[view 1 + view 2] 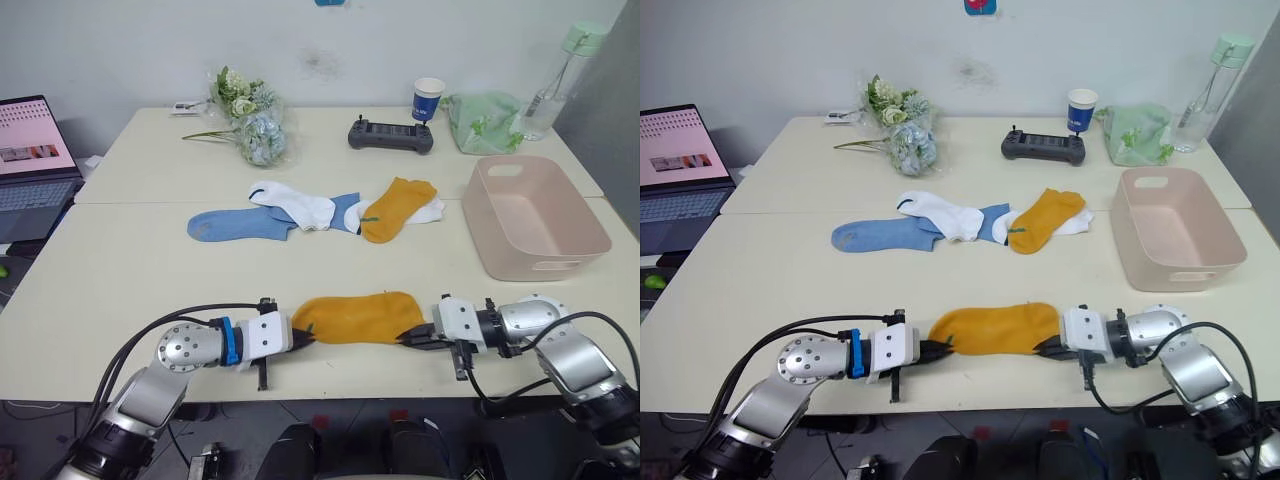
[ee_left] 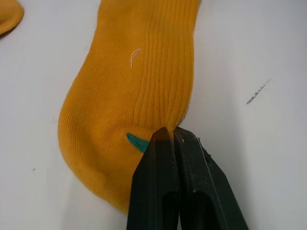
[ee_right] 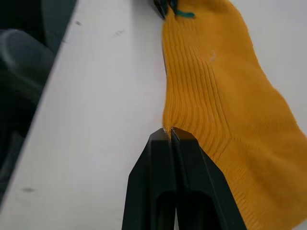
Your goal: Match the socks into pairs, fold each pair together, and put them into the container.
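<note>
While the mustard-yellow knit sock (image 1: 355,317) lies flat near the table's front edge, both grippers pinch it, one at each end. Left gripper (image 1: 300,338): arm low, reaching in from the left; black fingers (image 2: 168,158) closed tight on a fold of fabric at the end with the small teal mark. Right gripper (image 1: 415,337): arm low, reaching in from the right, fingers (image 3: 165,153) closed on the sock's ribbed edge. Further back, mid-table, remaining socks in a loose row: light blue sock (image 1: 235,224), white sock w/ dark trim (image 1: 295,203), 2nd mustard sock (image 1: 395,207). They overlap, so further socks beneath are partly hidden; count unclear. Pale pink rectangular plastic tub (image 1: 575,235) sits to the right, well apart from the held sock.
</note>
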`<action>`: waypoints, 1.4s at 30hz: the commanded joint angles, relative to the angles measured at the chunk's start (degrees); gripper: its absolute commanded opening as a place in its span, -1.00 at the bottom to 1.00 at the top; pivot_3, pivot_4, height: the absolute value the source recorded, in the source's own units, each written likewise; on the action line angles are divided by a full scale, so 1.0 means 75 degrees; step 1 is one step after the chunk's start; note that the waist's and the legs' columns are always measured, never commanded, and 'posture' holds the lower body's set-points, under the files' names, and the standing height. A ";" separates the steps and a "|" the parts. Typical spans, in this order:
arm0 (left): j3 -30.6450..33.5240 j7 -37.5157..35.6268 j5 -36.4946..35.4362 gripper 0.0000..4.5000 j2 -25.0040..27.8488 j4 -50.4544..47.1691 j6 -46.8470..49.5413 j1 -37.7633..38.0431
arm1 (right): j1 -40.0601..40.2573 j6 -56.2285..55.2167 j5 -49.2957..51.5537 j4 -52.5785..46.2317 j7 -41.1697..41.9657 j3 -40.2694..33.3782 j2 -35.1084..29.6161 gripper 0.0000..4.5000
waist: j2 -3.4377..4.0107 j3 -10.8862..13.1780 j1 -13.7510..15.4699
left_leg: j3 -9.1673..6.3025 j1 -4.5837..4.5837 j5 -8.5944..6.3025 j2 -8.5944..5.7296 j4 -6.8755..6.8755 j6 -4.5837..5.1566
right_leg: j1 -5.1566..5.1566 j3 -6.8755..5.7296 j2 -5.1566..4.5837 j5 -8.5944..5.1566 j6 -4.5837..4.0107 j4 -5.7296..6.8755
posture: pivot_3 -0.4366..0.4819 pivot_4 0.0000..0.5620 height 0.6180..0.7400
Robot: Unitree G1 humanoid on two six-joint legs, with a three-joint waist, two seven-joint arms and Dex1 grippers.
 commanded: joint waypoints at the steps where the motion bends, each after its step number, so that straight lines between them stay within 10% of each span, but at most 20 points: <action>1: 0.0540 -0.0248 -0.1770 -1.00 0.0219 -0.1451 0.1845 0.0311 | 0.0070 0.1725 0.1575 -0.1429 0.0214 -0.0558 -0.0425 -0.98 | 0.0000 0.0005 0.0000 | -0.0003 -0.0005 0.0000 0.0001 0.0000 0.0001 | -0.0002 -0.0001 0.0000 0.0000 0.0000 0.0000 | -0.05 -0.47 1.00; 8: 0.1015 -0.1095 -0.4589 -1.00 0.1876 -0.3141 0.5163 0.0589 | 0.0092 0.4377 0.3609 -0.2515 0.0914 -0.0686 -0.1747 -0.98 | 0.0010 0.0021 0.0007 | -0.0008 -0.0007 -0.0012 0.0001 0.0003 0.0022 | 0.0007 -0.0013 -0.0001 -0.0003 -0.0004 -0.0006 | -0.05 -0.47 1.00; 24: -0.0223 -0.0729 -0.2333 -1.00 0.0808 0.0145 0.4519 -0.1885 | -0.2486 0.1271 0.0215 0.2273 0.0954 0.0833 0.0251 -0.98 | -0.0003 0.0044 0.0001 | 0.0000 -0.0025 0.0008 0.0003 0.0008 -0.0014 | -0.0013 -0.0018 0.0001 -0.0003 -0.0005 -0.0007 | -0.05 -0.47 1.00; 38: -0.0721 -0.0897 -0.0825 -1.00 -0.0026 0.1983 0.3054 -0.2996 | -0.2961 0.0082 -0.0638 0.3492 0.0715 0.0638 0.0949 -0.98 | -0.0001 0.0042 -0.0013 | -0.0002 -0.0037 0.0010 0.0000 0.0016 -0.0017 | -0.0033 -0.0015 0.0000 -0.0002 -0.0005 0.0010 | -0.05 -0.47 1.00; 42: -0.0462 -0.0738 -0.0845 -0.72 -0.0146 0.2146 0.2930 -0.3031 | -0.2992 0.0117 -0.0567 0.3364 0.0382 0.0258 0.0987 -0.54 | -0.0001 0.0042 -0.0009 | -0.0003 -0.0036 0.0010 -0.0003 0.0020 -0.0017 | -0.0030 -0.0013 -0.0001 -0.0002 -0.0005 0.0013 | -0.05 -0.47 1.00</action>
